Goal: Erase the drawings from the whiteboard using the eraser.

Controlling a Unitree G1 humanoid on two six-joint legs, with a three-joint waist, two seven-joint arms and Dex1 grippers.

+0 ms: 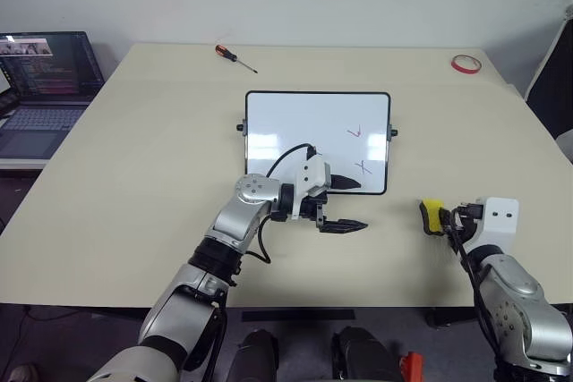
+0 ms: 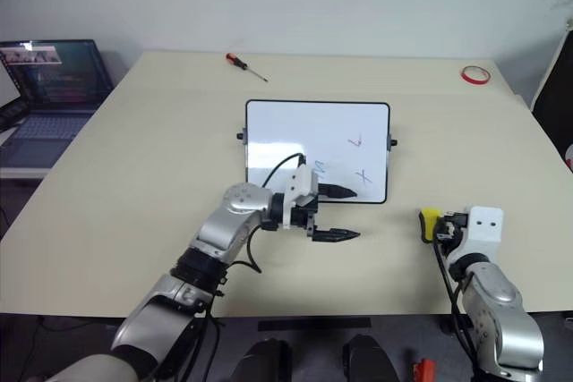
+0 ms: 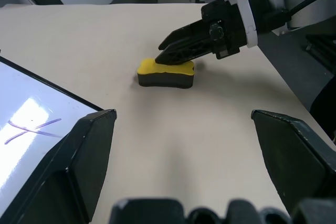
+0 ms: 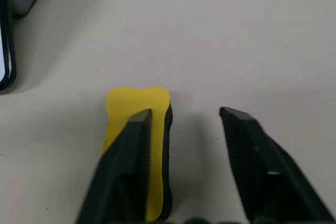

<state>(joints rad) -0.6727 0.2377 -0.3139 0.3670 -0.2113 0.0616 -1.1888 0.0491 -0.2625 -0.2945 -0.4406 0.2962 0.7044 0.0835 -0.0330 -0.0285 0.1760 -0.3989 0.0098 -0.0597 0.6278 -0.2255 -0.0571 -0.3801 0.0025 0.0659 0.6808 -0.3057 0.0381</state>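
The whiteboard stands propped up mid-table. It carries a red tick, a blue cross and a blue squiggle beside my left wrist. My left gripper hovers open over the board's near edge, pointing right, with nothing between its fingers. The yellow eraser with its dark underside lies on the table to the right of the board. My right gripper is open at the eraser. One finger sits over its yellow top and the other stands clear beside it.
An open laptop sits off the table's far left. A red-handled screwdriver lies at the back and a red tape ring at the back right corner. The table's near edge runs beneath both arms.
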